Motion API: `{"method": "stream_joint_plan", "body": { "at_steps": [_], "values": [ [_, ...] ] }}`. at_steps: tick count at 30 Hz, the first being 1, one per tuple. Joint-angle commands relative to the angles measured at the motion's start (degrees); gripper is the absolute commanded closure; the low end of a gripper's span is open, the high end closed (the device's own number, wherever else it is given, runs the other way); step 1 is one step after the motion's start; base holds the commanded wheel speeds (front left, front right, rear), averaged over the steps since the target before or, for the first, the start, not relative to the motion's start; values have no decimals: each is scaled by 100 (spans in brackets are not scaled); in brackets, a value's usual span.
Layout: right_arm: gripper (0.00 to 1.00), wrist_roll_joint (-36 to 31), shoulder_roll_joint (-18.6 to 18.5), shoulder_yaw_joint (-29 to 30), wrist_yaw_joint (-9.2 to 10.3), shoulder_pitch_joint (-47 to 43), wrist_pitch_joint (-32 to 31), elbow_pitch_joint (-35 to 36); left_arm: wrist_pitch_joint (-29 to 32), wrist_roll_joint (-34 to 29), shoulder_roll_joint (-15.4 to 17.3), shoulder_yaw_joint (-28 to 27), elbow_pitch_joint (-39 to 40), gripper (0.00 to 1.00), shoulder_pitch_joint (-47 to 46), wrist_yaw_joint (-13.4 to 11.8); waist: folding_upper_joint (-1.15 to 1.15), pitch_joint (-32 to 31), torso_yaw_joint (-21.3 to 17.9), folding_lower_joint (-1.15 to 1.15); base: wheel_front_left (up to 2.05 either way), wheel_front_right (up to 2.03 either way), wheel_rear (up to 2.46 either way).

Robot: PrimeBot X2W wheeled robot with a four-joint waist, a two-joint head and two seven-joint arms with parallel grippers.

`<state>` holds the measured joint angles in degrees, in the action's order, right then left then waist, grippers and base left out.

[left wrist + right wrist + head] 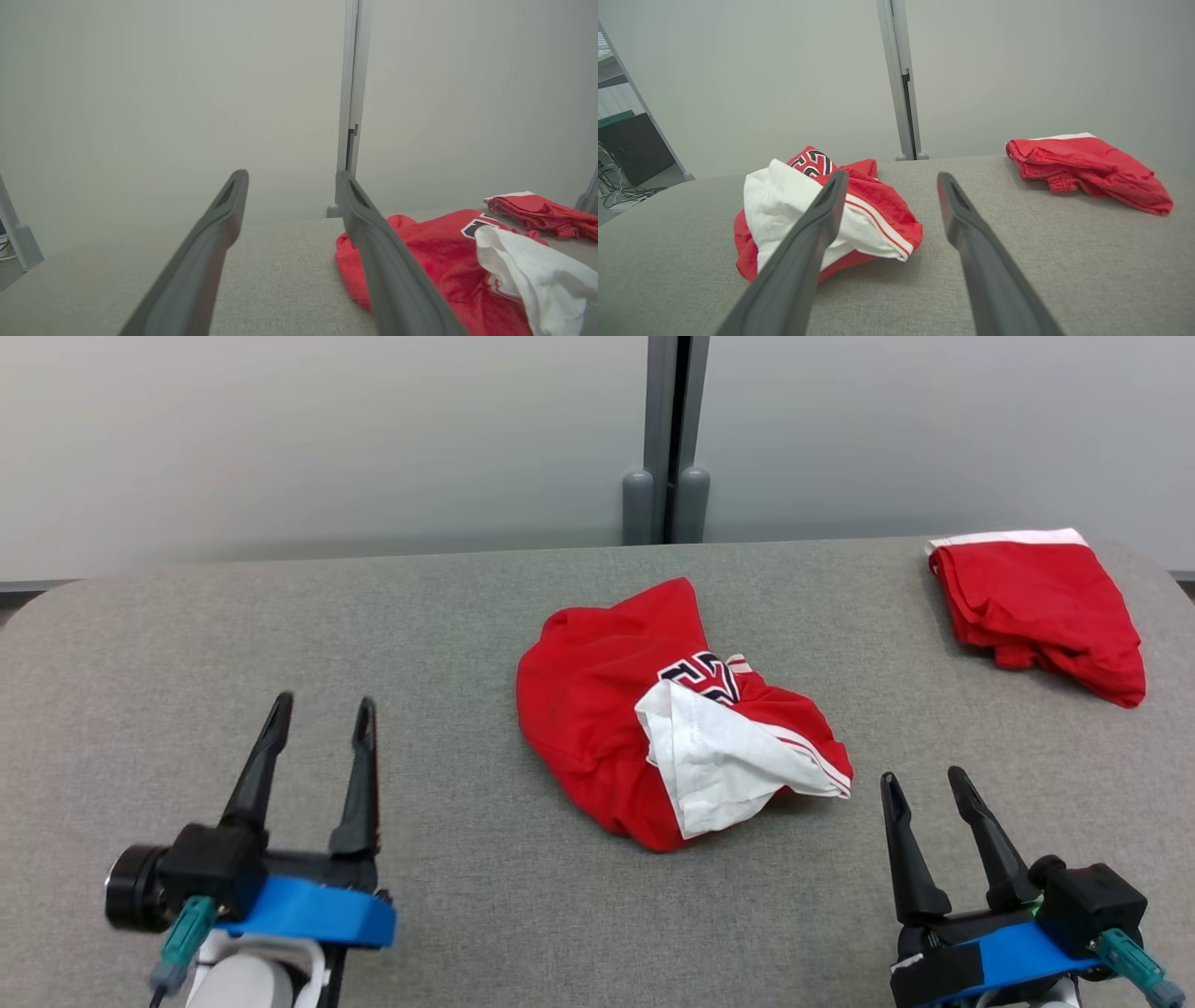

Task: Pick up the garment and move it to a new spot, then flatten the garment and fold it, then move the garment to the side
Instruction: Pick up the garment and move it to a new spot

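Note:
A crumpled red garment (597, 709) with a white lining and a dark number patch lies in a heap at the middle of the grey table (187, 644). It also shows in the left wrist view as the garment (434, 261) and in the right wrist view as the garment (878, 210). My left gripper (322, 711) stands open at the lower left, well to the left of the heap, nothing between its fingers. My right gripper (927, 782) is open at the lower right, a short way from the heap's white flap, empty too.
A second red garment (1041, 607), folded with a white edge, lies at the table's far right corner; it appears as the folded garment (1087, 170) in the right wrist view. A pale wall with a grey post (674, 439) stands behind the table's rounded far edge.

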<state>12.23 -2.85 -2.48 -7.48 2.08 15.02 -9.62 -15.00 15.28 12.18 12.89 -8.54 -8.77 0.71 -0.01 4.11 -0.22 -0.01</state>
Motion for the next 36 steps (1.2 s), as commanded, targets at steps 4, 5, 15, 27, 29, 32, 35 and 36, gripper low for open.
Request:
{"method": "stream_joint_plan", "body": {
  "at_steps": [4,5,15,27,29,32,35,36],
  "values": [
    [0,-25,-10,37,-2,-130,20,-27,-23,-159,-91,-459,44,0,463,48,1,-82,73,1,0,0,0],
    [0,-23,-9,38,-2,-154,20,-31,-23,-180,-109,-549,39,0,546,71,1,-99,88,1,0,0,0],
    [0,-20,-10,137,-2,-493,20,-200,-24,-481,-311,-941,-216,0,1006,322,1,-305,229,1,0,0,0],
    [0,30,-10,146,-3,-595,-27,-340,-24,-722,-464,-1167,-313,0,1019,466,1,-395,226,1,0,0,0],
    [0,36,-10,142,-2,-597,-33,-353,-24,-751,-495,-1174,-303,0,1022,480,1,-398,223,1,0,0,0],
    [0,34,-10,129,-2,-600,-39,-373,-24,-791,-515,-1221,-301,0,1030,500,1,-403,215,1,0,0,0],
    [0,41,-10,117,-3,-602,-44,-386,-24,-826,-537,-1267,-320,0,1028,526,1,-403,204,1,0,0,0],
    [0,43,-10,115,-2,-599,-44,-389,-24,-831,-541,-1282,-327,0,1022,533,1,-402,199,1,0,0,0]
  ]
}}
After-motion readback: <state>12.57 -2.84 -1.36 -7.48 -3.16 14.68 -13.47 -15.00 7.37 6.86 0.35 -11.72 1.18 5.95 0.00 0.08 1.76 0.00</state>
